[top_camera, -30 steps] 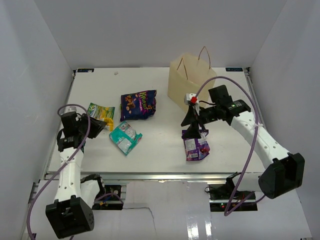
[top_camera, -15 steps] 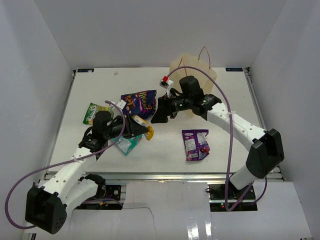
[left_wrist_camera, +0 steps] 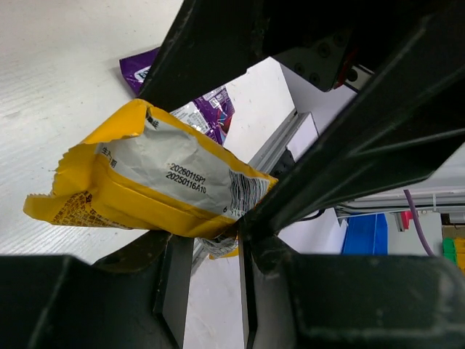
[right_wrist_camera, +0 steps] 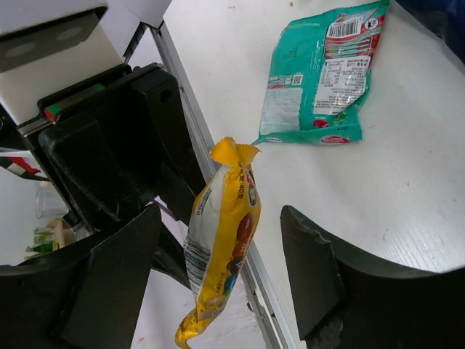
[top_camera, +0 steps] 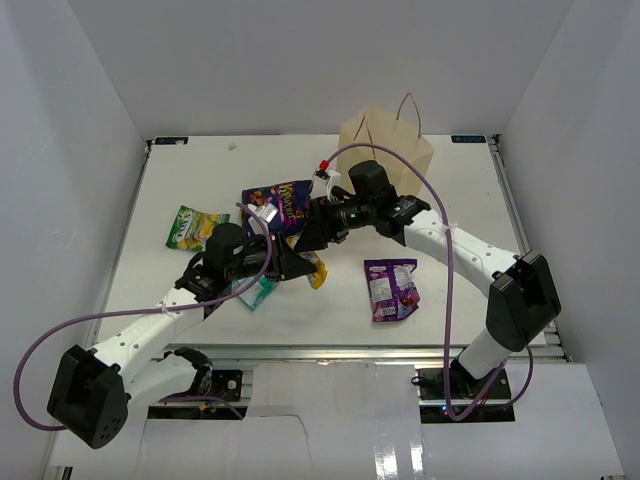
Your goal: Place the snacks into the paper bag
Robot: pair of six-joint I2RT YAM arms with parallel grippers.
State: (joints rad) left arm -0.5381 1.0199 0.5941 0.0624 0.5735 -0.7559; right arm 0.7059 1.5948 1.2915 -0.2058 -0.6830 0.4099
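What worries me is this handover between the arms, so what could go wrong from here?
1. The left hand pinches the yellow packet around its middle, with both ends unsupported. It may slip or swing as the open right hand closes in.
2. The two hands are very close together, so their fingers might collide.
3. The right arm passes just in front of the upright paper bag, and a careless swing could tip it.
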